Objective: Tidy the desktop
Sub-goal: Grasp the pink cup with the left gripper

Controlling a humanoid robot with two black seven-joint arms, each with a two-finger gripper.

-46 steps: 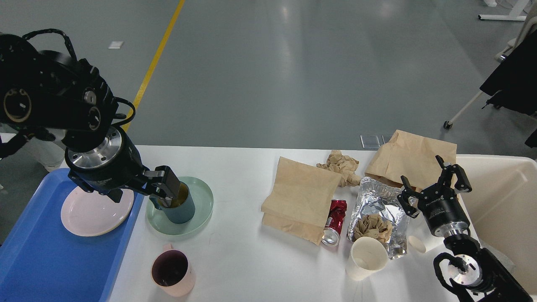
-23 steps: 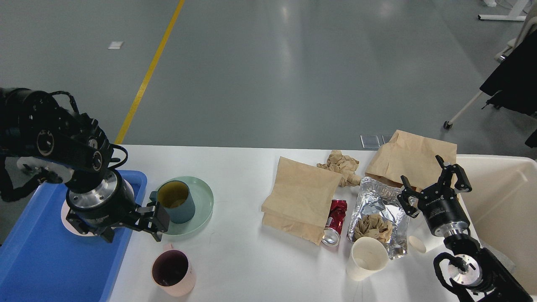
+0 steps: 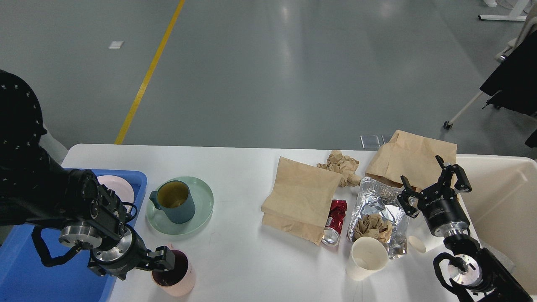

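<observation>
The white desktop (image 3: 243,167) carries dishes on the left and litter on the right. A teal mug (image 3: 174,202) stands on a pale green plate (image 3: 201,209). A pink mug (image 3: 176,277) stands near the front edge. My left gripper (image 3: 164,259) sits low at the pink mug's left rim; its fingers merge into one dark block. My right gripper (image 3: 433,179) is open and empty, fingers spread upward, above a foil bag (image 3: 379,205) and in front of a brown paper bag (image 3: 413,155).
A blue tray (image 3: 25,268) at the left holds a pink plate (image 3: 119,188). Another paper bag (image 3: 300,201), crumpled paper (image 3: 342,164), a red can (image 3: 334,222), a paper cup (image 3: 367,256) and a white lid (image 3: 416,244) lie mid-right. A cream bin (image 3: 503,197) stands at the right.
My left arm has left the teal mug and moved down toward the front edge, to the pink mug. The teal mug stays on the green plate. The right arm has not moved.
</observation>
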